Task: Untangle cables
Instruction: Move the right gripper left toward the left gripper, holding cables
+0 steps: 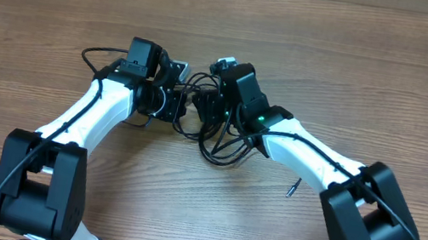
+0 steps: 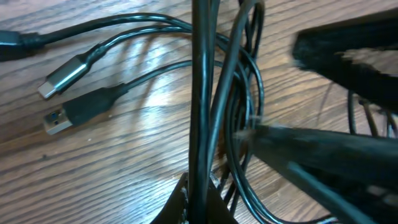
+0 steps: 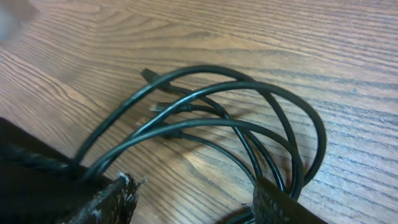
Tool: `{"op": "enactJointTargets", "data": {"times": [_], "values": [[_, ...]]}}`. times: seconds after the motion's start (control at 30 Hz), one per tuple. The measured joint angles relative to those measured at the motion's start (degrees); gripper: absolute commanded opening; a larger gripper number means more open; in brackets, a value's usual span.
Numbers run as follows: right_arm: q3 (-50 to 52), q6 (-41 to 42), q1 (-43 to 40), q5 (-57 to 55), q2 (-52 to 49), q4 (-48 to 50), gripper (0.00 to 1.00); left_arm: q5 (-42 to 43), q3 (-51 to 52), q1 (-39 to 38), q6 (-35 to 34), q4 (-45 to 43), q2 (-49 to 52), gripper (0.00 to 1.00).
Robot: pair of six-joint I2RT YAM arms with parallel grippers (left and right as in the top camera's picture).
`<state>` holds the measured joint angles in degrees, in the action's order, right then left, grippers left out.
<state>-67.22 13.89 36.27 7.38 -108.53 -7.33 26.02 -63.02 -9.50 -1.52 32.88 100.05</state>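
Observation:
The cables (image 1: 222,149) lie as a black tangle on the wooden table between my two arms. My left gripper (image 1: 180,106) reaches into it from the left. In the left wrist view this gripper (image 2: 202,190) is shut on one black cable (image 2: 201,93) that runs straight up from the jaws. A silvery plug (image 2: 61,77) and a dark plug (image 2: 68,116) rest on the wood to its left. My right gripper (image 1: 218,108) meets the tangle from the right. In the right wrist view it (image 3: 193,190) stands open, and cable loops (image 3: 249,93) pass over and between its fingers (image 3: 106,199).
A loose plug tip (image 1: 293,187) lies on the table near the right arm. The right arm's dark fingers (image 2: 336,149) cross the right side of the left wrist view, close to the held cable. Bare wood table (image 1: 228,28) stretches behind the arms.

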Motion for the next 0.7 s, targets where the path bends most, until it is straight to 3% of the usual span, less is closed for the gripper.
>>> {"op": "enactJointTargets", "data": {"times": [0.47,0.7], "values": [[0.0,-6.9,0.0,-0.6,-7.4,10.7,0.69,5.6,0.0,1.8,0.2,0.1,0.0,0.04],[0.0,-7.9,0.0,-2.6,-10.8,14.1,0.65,6.7,0.0,1.8,0.2,0.1,0.0,0.04]]}}
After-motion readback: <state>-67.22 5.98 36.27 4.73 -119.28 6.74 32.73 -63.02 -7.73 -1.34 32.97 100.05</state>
